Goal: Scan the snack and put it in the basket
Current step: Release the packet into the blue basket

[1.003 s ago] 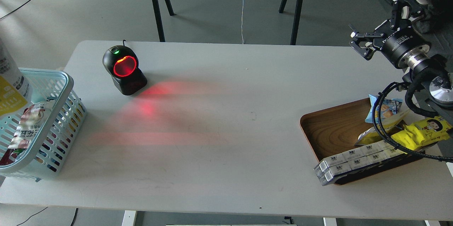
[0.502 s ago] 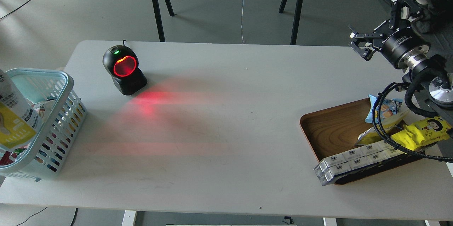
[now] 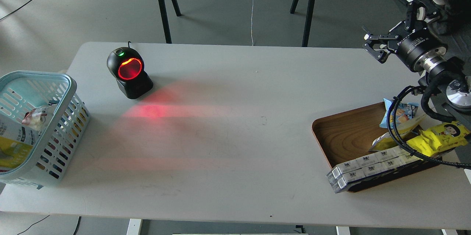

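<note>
The snack (image 3: 13,143), a yellow-and-white pouch with its white text panel showing, lies inside the light blue basket (image 3: 55,77) at the table's left edge, partly cut off by the view's edge. No gripper touches it. My left gripper is out of view. My right gripper (image 3: 372,46) hangs open and empty above the table's far right edge, well above the wooden tray.
A black scanner (image 3: 129,72) with a red glowing window stands at the back left and throws red light on the table. Another packet (image 3: 36,115) lies in the basket. The brown tray (image 3: 346,135) at the right holds white boxes (image 3: 368,168), a bright yellow pack (image 3: 441,135) and a blue packet (image 3: 403,111).
The pouch has dropped from above the basket's left side down into the basket. My right arm has not moved.
</note>
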